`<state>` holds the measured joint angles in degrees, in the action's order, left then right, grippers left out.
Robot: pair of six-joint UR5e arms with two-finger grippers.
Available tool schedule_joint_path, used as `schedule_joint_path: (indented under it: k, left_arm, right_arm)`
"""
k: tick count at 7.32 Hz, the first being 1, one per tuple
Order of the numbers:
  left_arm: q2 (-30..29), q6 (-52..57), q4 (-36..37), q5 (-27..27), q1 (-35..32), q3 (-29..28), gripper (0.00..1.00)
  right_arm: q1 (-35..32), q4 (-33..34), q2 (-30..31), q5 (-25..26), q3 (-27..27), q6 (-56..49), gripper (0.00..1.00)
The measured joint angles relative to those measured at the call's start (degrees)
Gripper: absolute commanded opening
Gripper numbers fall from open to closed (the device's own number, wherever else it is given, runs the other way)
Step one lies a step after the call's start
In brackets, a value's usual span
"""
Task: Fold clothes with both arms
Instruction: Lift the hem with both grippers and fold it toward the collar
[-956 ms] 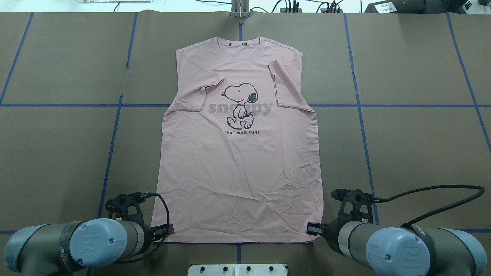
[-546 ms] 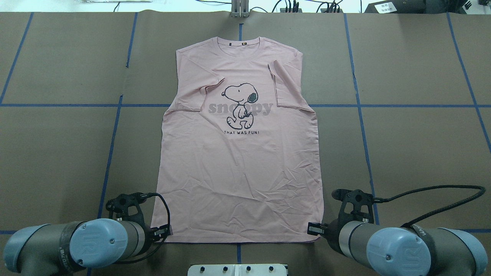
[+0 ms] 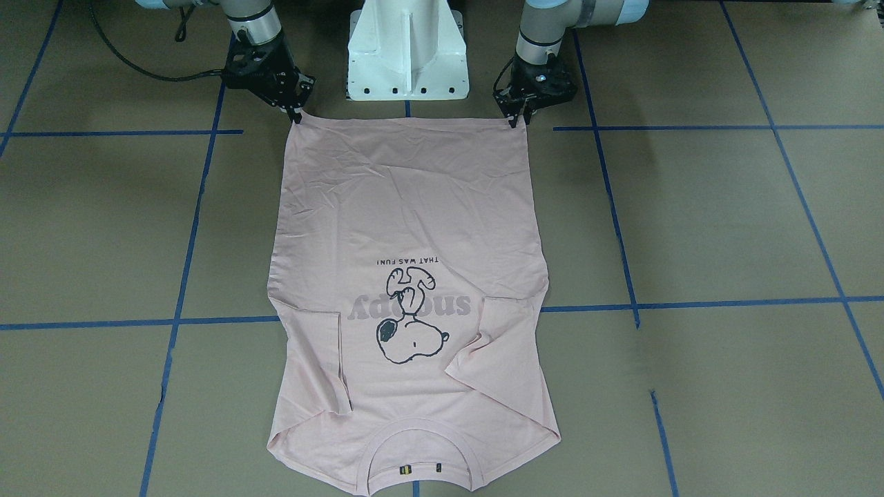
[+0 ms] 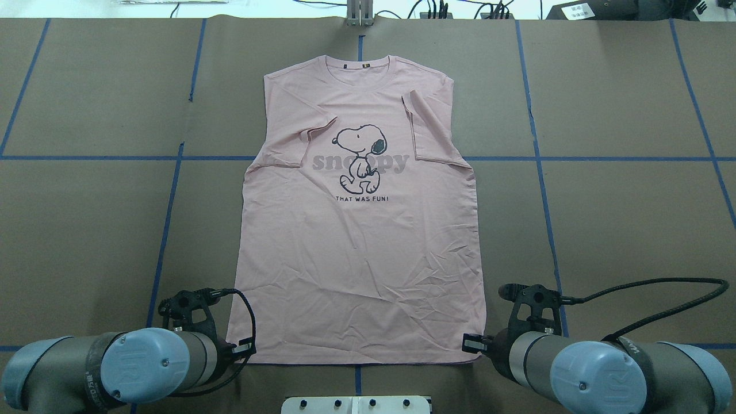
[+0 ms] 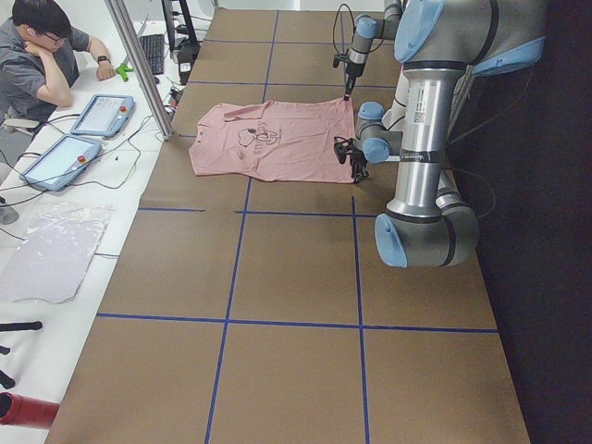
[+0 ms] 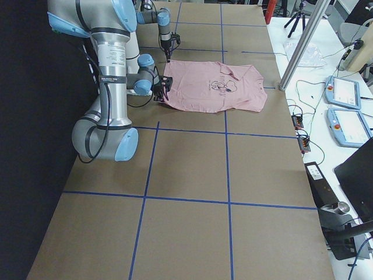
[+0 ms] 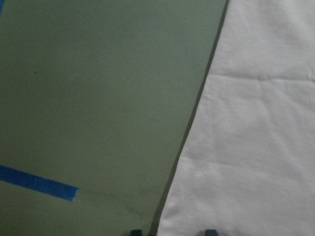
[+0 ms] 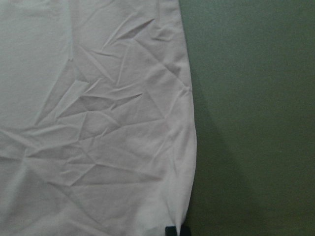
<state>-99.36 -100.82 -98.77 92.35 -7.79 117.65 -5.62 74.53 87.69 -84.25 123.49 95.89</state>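
The pale pink T-shirt [image 4: 362,259] lies flat and print-up on the table, collar at the far side, both sleeves folded in over the chest. It also shows in the front view [image 3: 407,207]. My left gripper [image 4: 244,348] is at the near left hem corner; in the left wrist view [image 7: 172,232] its fingertips stand apart astride the shirt's edge [image 7: 256,147]. My right gripper [image 4: 471,344] is at the near right hem corner; in the right wrist view [image 8: 176,230] its tips are pressed together on the shirt's corner [image 8: 98,123].
The brown table cover [image 4: 632,230] has blue tape lines [image 4: 540,172]. The white pedestal base [image 3: 407,55] stands between the arms, close behind the hem. A metal post [image 4: 359,14] stands at the far edge. A person [image 5: 42,55] sits at a side desk with tablets.
My left gripper has partly closed at the hem corner. The shirt's near right corner has stayed in place. Nothing else has moved.
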Motion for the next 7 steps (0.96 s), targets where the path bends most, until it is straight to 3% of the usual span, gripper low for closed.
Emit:
schedule_joint_path:
  k: [4,7]
  left_arm:
    - [-0.16,-2.55,0.07,-0.07,0.18,1.27,0.00]
    - [-0.27,-3.02,8.13,0.20,1.06,10.54,0.00]
  right_arm:
    - [-0.18,0.00,0.35,-0.13,0.80,-0.02,0.00]
    - [0.50,0.02,1.72,-2.97,3.92,-0.31,0.00]
